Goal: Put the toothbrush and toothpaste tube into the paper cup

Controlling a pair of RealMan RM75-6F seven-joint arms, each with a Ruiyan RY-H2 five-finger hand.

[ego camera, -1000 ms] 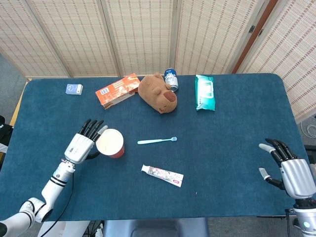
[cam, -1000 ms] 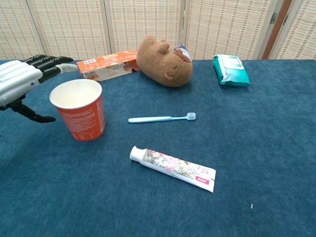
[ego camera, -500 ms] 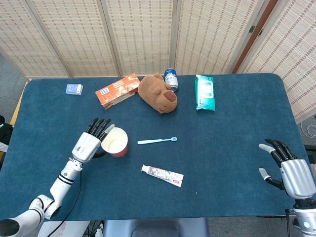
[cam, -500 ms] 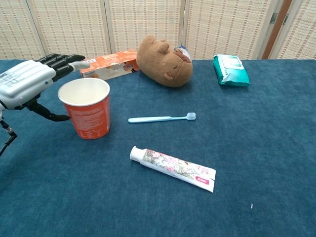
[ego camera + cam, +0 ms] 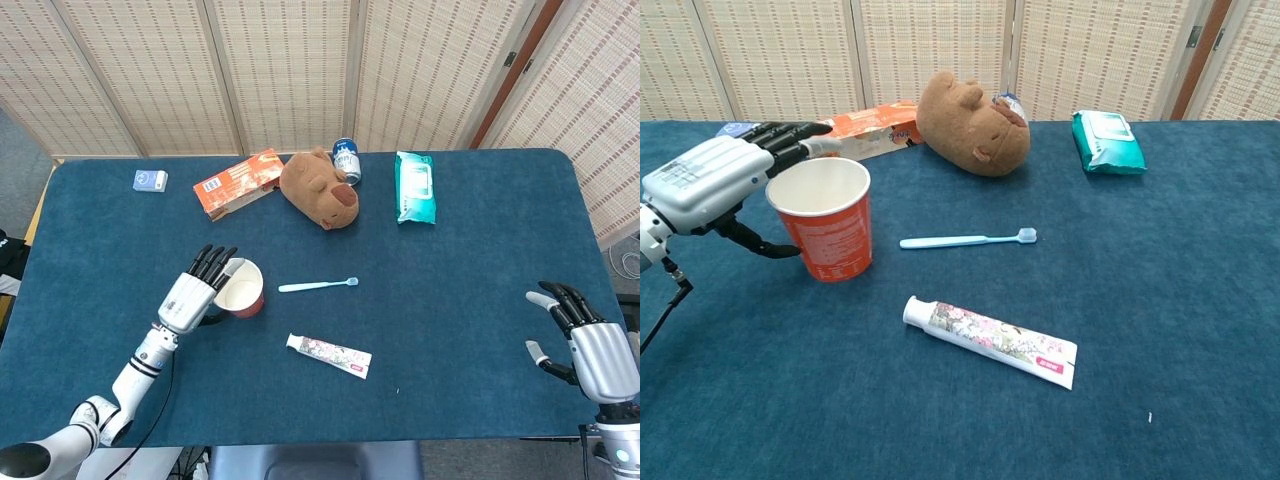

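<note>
Left hand (image 5: 710, 185) against paper cup (image 5: 826, 217), grip unconfirmable, contact side hidden. Right hand (image 5: 585, 343) open, partly cropped. Cup, left hand shifted toward toothbrush (image 5: 967, 239); toothpaste tube (image 5: 990, 340) unmoved.

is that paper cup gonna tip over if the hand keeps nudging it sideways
Probably a real risk. The paper cup looks empty, so likely light, and it narrows toward its base, which makes it top-heavy. The left hand sits high against its rim, where a push could tilt it, though so far it has slid upright.
</note>
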